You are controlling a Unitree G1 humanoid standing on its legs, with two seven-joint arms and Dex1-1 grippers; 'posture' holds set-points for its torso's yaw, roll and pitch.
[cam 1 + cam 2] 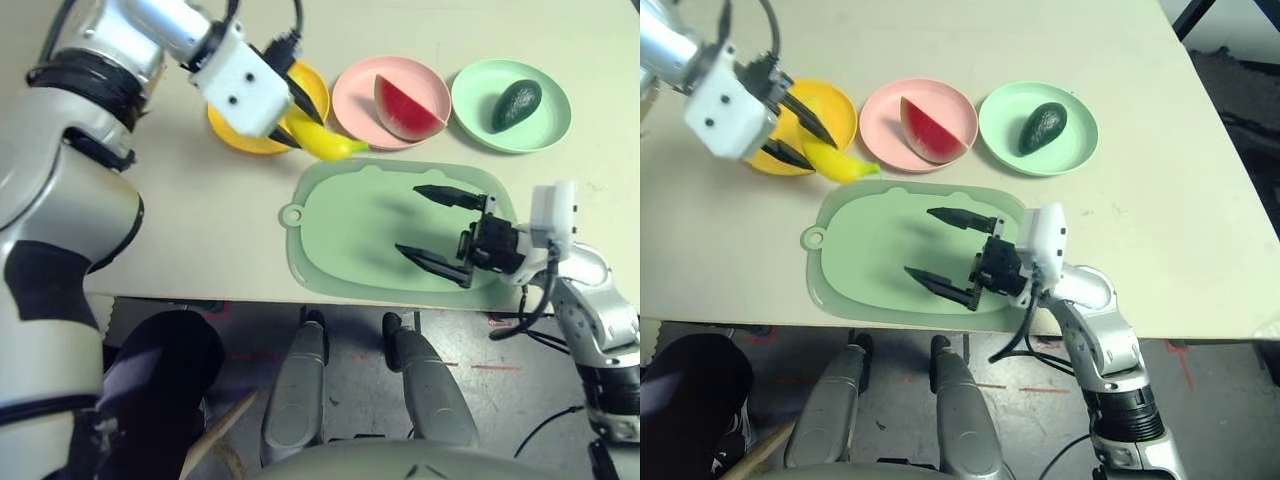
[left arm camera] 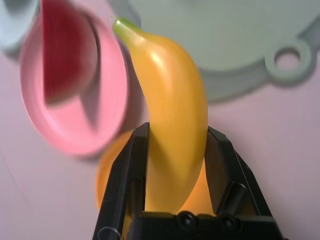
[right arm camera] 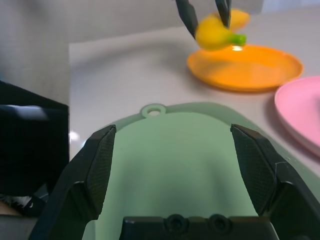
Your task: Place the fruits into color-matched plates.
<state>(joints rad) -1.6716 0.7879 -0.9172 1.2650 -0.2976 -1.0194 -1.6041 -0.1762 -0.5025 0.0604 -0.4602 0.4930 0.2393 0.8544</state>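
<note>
We hold banana (image 2: 175,100) in left pincer (image 2: 177,127) above yellow plate (image 1: 222,128), presumably for color match; right pincer (image 3: 173,129) waits wide, away from plate.

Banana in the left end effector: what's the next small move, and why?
I'd shift the banana slightly toward the middle of the yellow plate before lowering: the left end effector grips it above the table, and its stem end reaches past the plate's rim toward the cutting board.
</note>
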